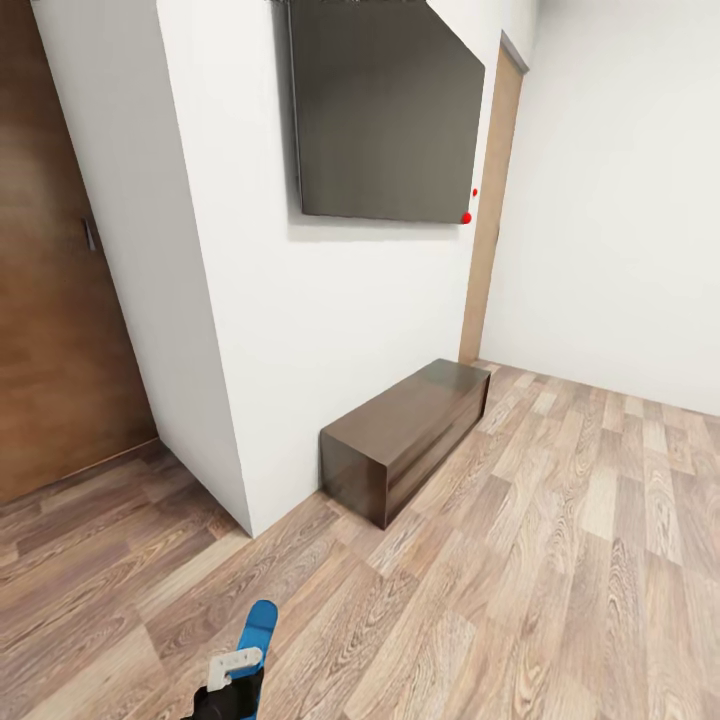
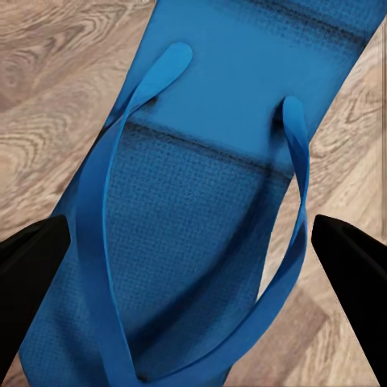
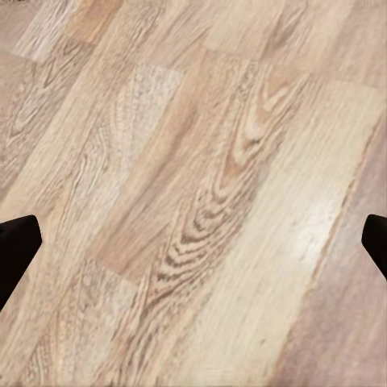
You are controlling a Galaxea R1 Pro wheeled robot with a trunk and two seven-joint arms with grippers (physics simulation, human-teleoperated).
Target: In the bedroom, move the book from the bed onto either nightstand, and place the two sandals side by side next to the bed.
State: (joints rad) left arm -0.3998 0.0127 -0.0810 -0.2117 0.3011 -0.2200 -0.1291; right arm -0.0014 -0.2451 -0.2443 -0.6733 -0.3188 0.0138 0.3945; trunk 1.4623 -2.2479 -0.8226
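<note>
The 2 dark fingers (image 2: 32, 258) of the left gripper (image 2: 193, 258) stand one on each side of a bright blue sandal (image 2: 201, 161), against its edges, so the gripper appears closed on it, with the sole lying between them and the thin thong straps (image 2: 105, 201) arching over its textured top. In the head view the same sandal (image 1: 257, 628) sticks up from the left gripper (image 1: 232, 672) at the near left of the scene, above the wood-plank floor (image 1: 520, 600). The right gripper's (image 3: 193, 242) 2 fingers (image 3: 16, 246) are spread wide apart with only floor planks (image 3: 201, 185) showing between them; they hold nothing. Ahead stands a white wall (image 1: 290, 330) whose corner juts toward the robot, and on it hangs a large dark flat screen (image 1: 385, 120) with 2 small red dots (image 1: 467, 216) at its lower right edge. Below the screen a low dark-brown cabinet (image 1: 410, 435) sits on the floor against the wall. A brown wooden door (image 1: 50, 280) fills the far left, and a lighter wooden door edge (image 1: 495, 200) stands in the far corner on the right.
</note>
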